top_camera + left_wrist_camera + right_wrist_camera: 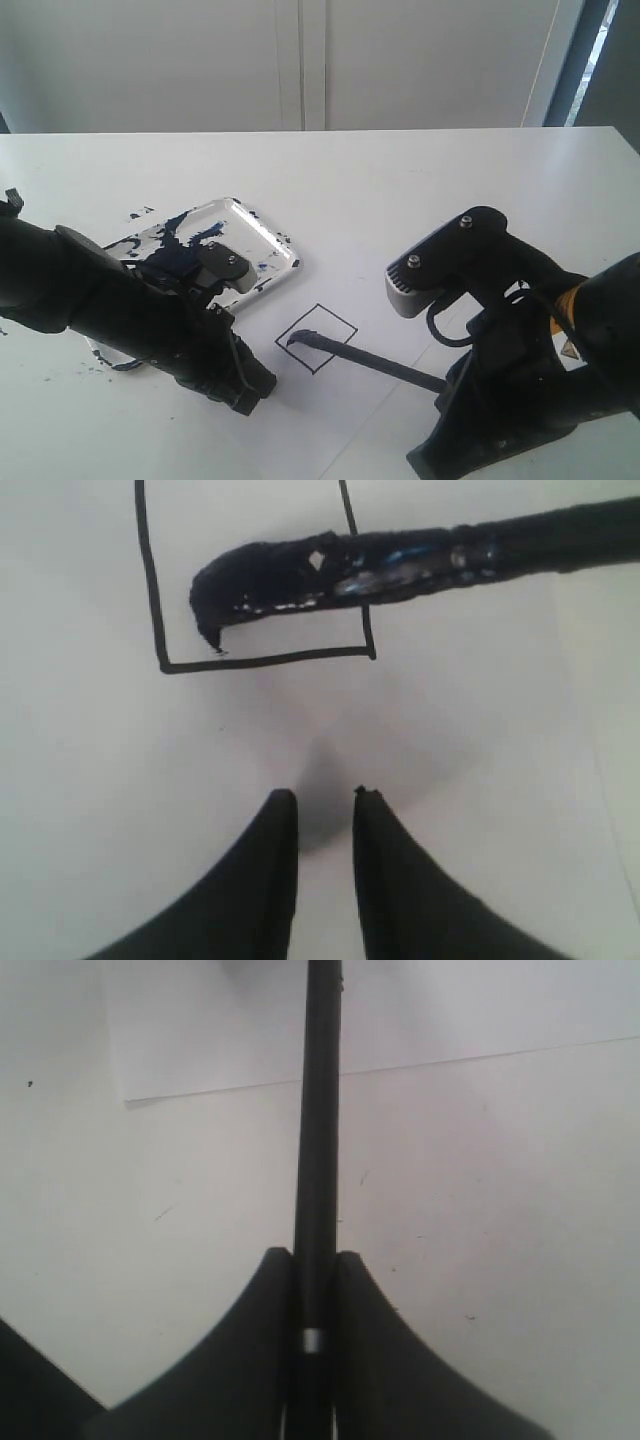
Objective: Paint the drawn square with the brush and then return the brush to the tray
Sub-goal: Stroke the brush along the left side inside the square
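The tray (271, 238) lies on the white table (420, 180) at the left of the exterior view, white and glossy with a raised rim. It holds dark navy paint (178, 252), smeared in a large blotch across its floor, with smaller blue flecks toward the rim nearest the square. A few dark splashes (136, 213) also lie on the table just beyond the tray's far corner. The left arm reaches across the near part of the tray and hides that part.

The brush (372, 363) is outside the tray, to its right and apart from it. It slants low over a sheet of paper (450, 1020) on which the square (316, 338) is drawn in a thin black outline. Its paint-loaded head (290, 580) crosses one side of the outline. The tip points down inside the square, close to a corner, with a small dark dab at the paper right under it. The rest of the square's inside shows white.

The right pincer (315, 1260) is clamped on the brush's black handle, which runs straight out between its two fingers. A pale band on the handle shows between the fingers.

The left pincer (323, 798) hangs well above the paper near the square. Its fingers are parted by only a narrow slit and have nothing between them.
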Robot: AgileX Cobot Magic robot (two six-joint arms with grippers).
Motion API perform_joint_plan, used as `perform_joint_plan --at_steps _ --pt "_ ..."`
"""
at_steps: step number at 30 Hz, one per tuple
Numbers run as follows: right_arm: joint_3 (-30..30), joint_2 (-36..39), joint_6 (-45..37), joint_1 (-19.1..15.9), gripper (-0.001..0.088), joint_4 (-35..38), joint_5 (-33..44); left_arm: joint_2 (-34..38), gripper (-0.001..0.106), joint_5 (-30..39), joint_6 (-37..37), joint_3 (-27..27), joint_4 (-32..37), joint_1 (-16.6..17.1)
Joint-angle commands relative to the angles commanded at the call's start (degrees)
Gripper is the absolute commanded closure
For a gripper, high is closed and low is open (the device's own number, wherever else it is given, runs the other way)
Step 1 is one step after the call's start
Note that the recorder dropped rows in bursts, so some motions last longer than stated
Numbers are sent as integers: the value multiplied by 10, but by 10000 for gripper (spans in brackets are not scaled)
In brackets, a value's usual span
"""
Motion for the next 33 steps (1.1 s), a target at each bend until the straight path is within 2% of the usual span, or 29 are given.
perform_joint_plan --at_steps 5,12,18,23,26,33 --pt "0 0 3 0 868 -7 -2 1 757 0 16 0 1 0" --pt "0 0 -11 0 868 10 10 1 586 11 70 0 2 0" --pt "0 0 -28 0 868 21 22 1 582 6 71 0 2 0" --pt "0 0 -29 0 868 22 21 6 582 8 105 0 2 0" --pt "0 -5 -29 0 868 22 21 17 582 4 120 0 30 0" --pt "0 -23 -29 0 868 22 20 19 582 -7 102 2 39 0"
